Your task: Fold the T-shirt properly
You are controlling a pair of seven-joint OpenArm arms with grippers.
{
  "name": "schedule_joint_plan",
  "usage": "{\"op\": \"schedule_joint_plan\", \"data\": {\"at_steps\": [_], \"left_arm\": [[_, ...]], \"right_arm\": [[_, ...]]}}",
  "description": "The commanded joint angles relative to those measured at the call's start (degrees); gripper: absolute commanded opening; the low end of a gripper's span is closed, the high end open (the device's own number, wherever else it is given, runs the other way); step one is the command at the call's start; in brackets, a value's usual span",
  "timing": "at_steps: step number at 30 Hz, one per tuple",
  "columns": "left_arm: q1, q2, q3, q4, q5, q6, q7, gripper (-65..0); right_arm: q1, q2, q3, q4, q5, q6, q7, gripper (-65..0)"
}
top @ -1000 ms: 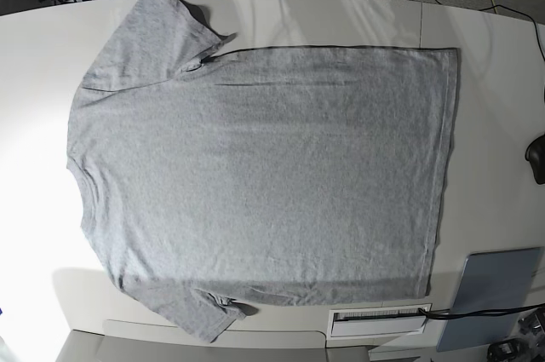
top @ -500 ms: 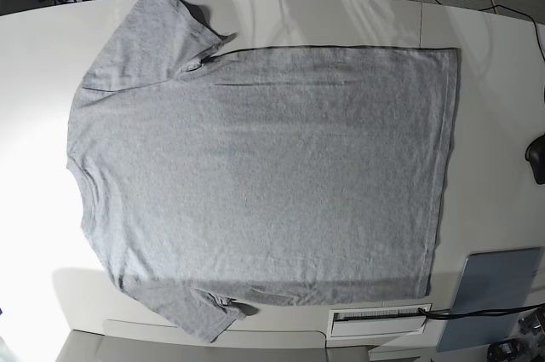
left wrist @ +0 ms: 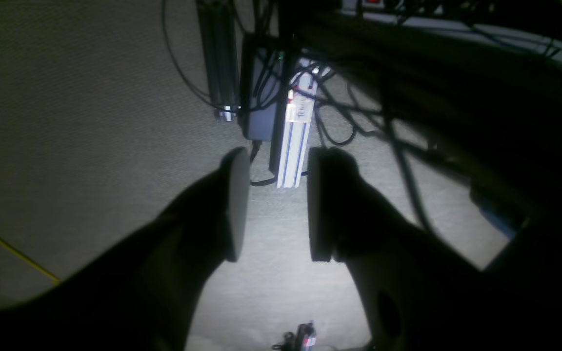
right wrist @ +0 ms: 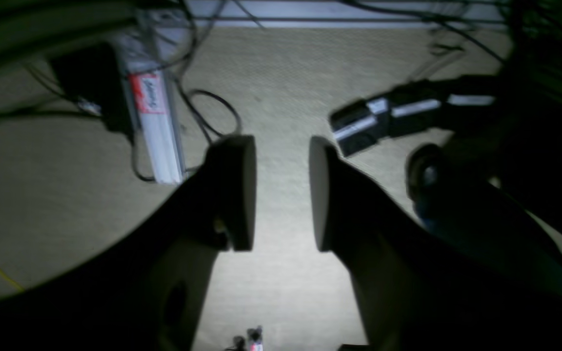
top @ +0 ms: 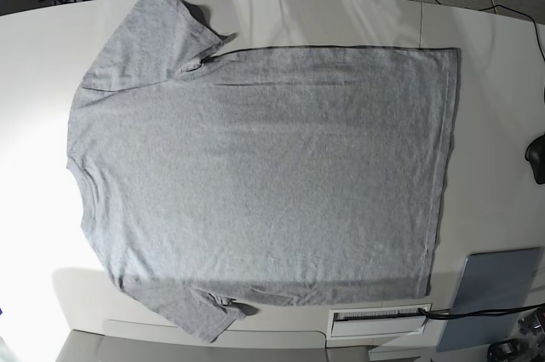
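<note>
- The T-shirt (top: 255, 166) lies spread flat, plain side up, over the middle of the white table (top: 494, 81); its neck is at 9 o'clock, its straight hem at 3 o'clock; one sleeve reaches toward 11 o'clock, the other toward 7 o'clock, its tip near the table's front edge; no lettering shows.
- A grey-blue rectangular pad (top: 494, 294) lies at 4 o'clock from the shirt, apart from the hem; a white slotted plate (top: 379, 321) sits just below the shirt's lower edge at 5 o'clock; a dark rounded object (top: 536, 158) shows at the table's 3 o'clock edge.
- Neither arm reaches over the table in the base view.
- The left gripper (left wrist: 273, 204) hangs over carpet, jaws parted with nothing between them; a white aluminium rail (left wrist: 293, 136) and black cables (left wrist: 330, 112) lie at 12 o'clock of it.
- The right gripper (right wrist: 281, 192) is likewise released and empty over carpet; a labelled white rail (right wrist: 156, 122) lies at 10 o'clock of it.
</note>
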Motion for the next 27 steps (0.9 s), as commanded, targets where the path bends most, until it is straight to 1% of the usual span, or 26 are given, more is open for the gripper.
{"op": "schedule_joint_plan", "data": {"at_steps": [1, 4, 6, 8, 10, 12, 14, 16, 18, 19, 21, 24, 25, 27], "left_arm": [[1.95, -0.2, 0.11, 2.78, -0.31, -0.7, 0.31, -42.8], [6.78, -0.2, 0.11, 11.32, -4.02, -0.98, 3.15, -42.8], [10.23, -0.22, 0.11, 17.51, -6.73, -2.32, 5.09, -42.8], [13.79, -0.2, 0.11, 23.8, -8.11, -4.5, 6.19, -42.8], [17.57, -0.22, 0.11, 30.42, -9.42, -6.4, 6.54, -42.8], [21.31, -0.22, 0.11, 37.48, -10.45, -8.09, 7.43, -42.8], [24.81, -0.22, 0.11, 44.7, -10.95, -10.23, 8.79, -42.8], [28.06, -0.28, 0.11, 52.13, -11.78, -12.55, 11.1, -42.8], [31.01, -0.7, 0.11, 59.56, -12.94, -14.62, 13.6, -42.8], [32.35, -1.18, 0.11, 63.04, -13.57, -15.17, 14.62, -42.8], [34.93, -2.56, 0.11, 69.79, -14.97, -15.21, 15.8, -42.8], [38.34, -5.4, 0.11, 79.19, -15.34, -15.02, 15.82, -42.8], [39.21, -6.4, 0.11, 82.12, -15.3, -15.04, 15.87, -42.8], [40.61, -8.46, 0.11, 87.47, -15.3, -15.04, 15.89, -42.8]], "right_arm": [[-1.86, 0.85, 0.02, 2.19, 0.31, -0.04, -0.33, -46.0], [-7.02, 2.34, 0.02, 9.66, 0.33, -0.04, -2.27, -46.0], [-10.73, 3.41, 0.02, 15.54, 0.52, -0.04, -3.82, -46.0], [-14.56, 4.44, 0.02, 21.7, 0.52, -0.02, -5.84, -46.0], [-18.58, 5.51, 0.02, 28.44, 0.52, 0.7, -8.15, -46.0], [-22.86, 6.88, 0.02, 35.56, 0.52, 2.51, -9.7, -46.0], [-27.41, 8.52, 0.02, 42.73, 0.57, 3.91, -9.9, -46.0], [-32.04, 10.49, 0.02, 49.88, 1.33, 4.09, -9.9, -46.0], [-36.44, 12.96, 0.02, 56.81, 3.37, 4.07, -10.01, -46.0], [-38.47, 14.21, 0.02, 60.04, 4.0, 4.04, -10.03, -46.0], [-42.23, 16.68, 0.02, 66.25, 4.0, 4.02, -10.45, -46.0], [-46.73, 20.15, 0.07, 74.31, 3.96, 3.48, -11.91, -46.0], [-47.84, 21.18, 0.07, 76.74, 3.93, 2.8, -12.61, -46.0], [-49.59, 22.99, 0.07, 81.18, 3.89, 0.26, -14.14, -46.0]]}}
